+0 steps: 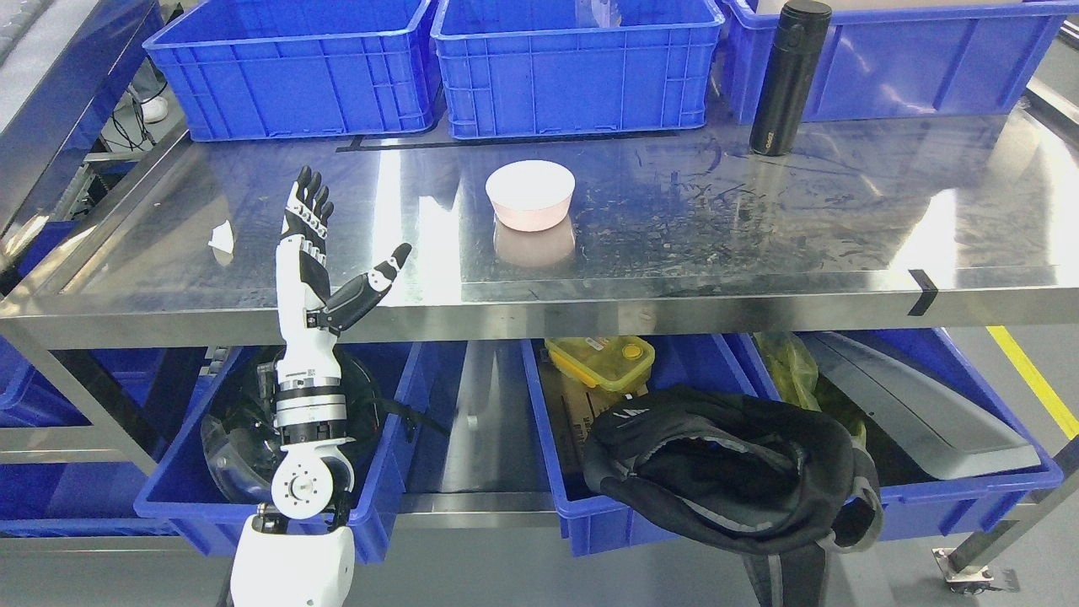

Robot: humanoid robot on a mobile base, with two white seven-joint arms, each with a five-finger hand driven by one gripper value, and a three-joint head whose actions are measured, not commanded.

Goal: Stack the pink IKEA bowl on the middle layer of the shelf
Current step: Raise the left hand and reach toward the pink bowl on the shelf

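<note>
A pink bowl [530, 196] with a white inside stands upright on the steel shelf surface [759, 228], near its middle, mirrored in the metal below it. My left hand [324, 244] is raised over the shelf's front left part, fingers spread straight and thumb stretched out to the right, holding nothing. It is well to the left of the bowl and nearer the front edge. The right arm is out of sight.
Three blue crates [573, 67] line the back of the shelf. A black flask [788, 77] stands at the back right. A scrap of white paper [222, 239] lies at the left. Below, blue bins hold a yellow lidded box [600, 361] and dark clothing [725, 472].
</note>
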